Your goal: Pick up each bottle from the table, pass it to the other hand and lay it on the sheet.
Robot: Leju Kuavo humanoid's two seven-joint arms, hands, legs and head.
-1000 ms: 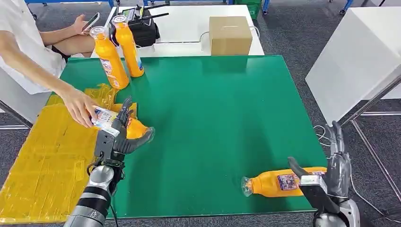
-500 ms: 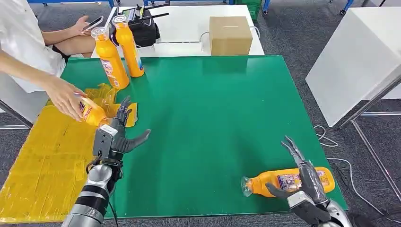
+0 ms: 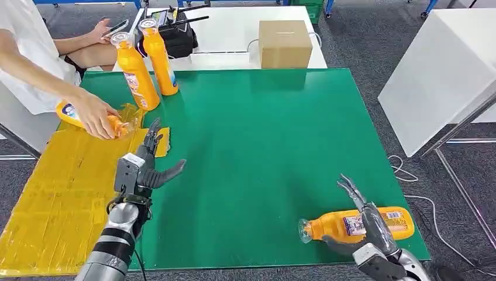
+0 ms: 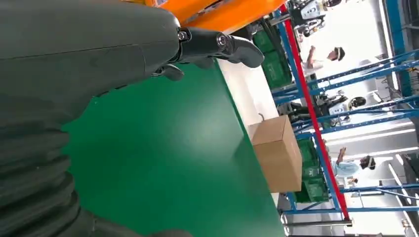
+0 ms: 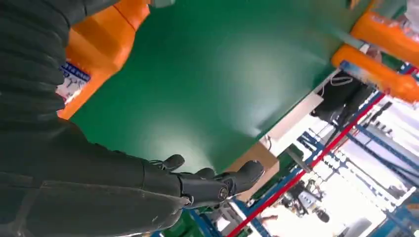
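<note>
The left robot hand [image 3: 143, 167] hangs empty with fingers spread at the sheet's [image 3: 52, 193] edge; the bottle it held a second ago is now in a person's hand [image 3: 96, 114], who has drawn that bottle [image 3: 88, 120] back across the yellow sheet. The right robot hand [image 3: 365, 225] has dropped over the lying bottle [image 3: 351, 223] near the worktop's [image 3: 263, 134] front right corner, fingers apart above it and thumb beneath, not yet clenched. One transfer looks finished, and the next pickup is beginning. Two upright bottles [image 3: 146, 61] wait at the far left.
</note>
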